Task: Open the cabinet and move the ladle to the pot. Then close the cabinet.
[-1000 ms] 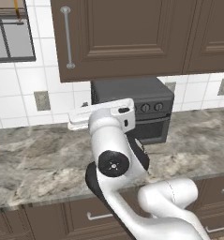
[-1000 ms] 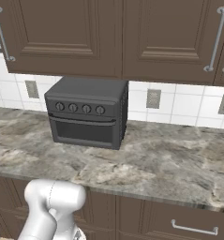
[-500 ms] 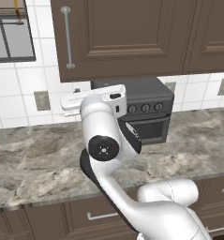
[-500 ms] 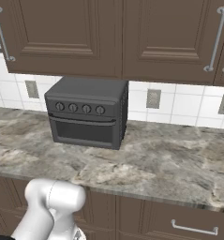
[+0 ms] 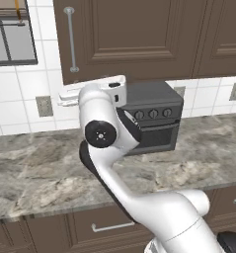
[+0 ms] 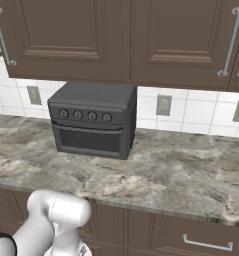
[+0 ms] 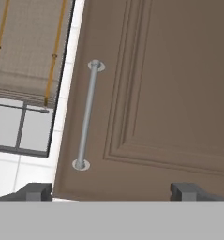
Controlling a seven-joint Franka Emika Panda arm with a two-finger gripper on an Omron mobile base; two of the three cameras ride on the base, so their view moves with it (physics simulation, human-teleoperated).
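Fingers [image 7: 36, 191] spread wide, nothing between them; you see the cabinet [image 7: 169, 84] door shut ahead, handle [image 7: 86, 115] off left. Left base view: your gripper [image 5: 65, 96] hovers just below that handle, beside the oven [image 5: 156, 116]

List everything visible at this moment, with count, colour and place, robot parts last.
dark brown wooden wall cabinet: one, shut, above the counter; long silver bar handle near its left edge
neighbouring wall cabinets: two or more, dark brown, to its right
dark grey oven box: one, on the counter against the tiles
marbled grey counter: one, across the scene
brown drawers: several, below the counter
grey wall outlets: several, on white tiles
window with tan blind: one, left of the cabinet
white arm's gripper: one, open, facing the cabinet door
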